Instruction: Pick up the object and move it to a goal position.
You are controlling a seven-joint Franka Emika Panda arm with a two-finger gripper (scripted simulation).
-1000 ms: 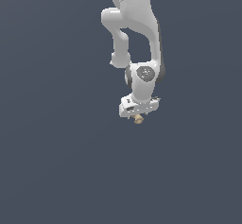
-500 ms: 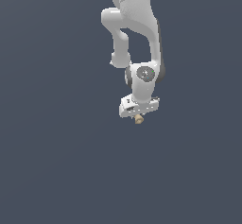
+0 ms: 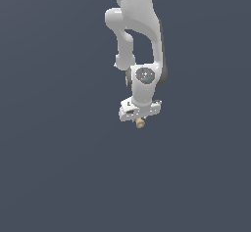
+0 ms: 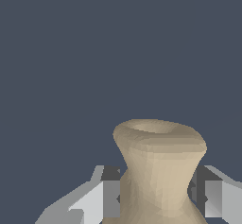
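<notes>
The object (image 3: pixel 140 123) is a tiny tan peg-like piece that sticks out just below the white gripper (image 3: pixel 138 120) in the exterior view. In the wrist view the object (image 4: pixel 159 168) looks large, tan, with a flared rim and a narrow waist. It sits between the two grey fingers (image 4: pixel 105 197), which press against its sides. The gripper (image 4: pixel 158 197) is shut on it. The white arm (image 3: pixel 139 35) reaches down from the top of the exterior view. The base of the object is hidden in the wrist view.
A plain dark grey-blue surface (image 3: pixel 59 167) fills both views. Nothing else shows.
</notes>
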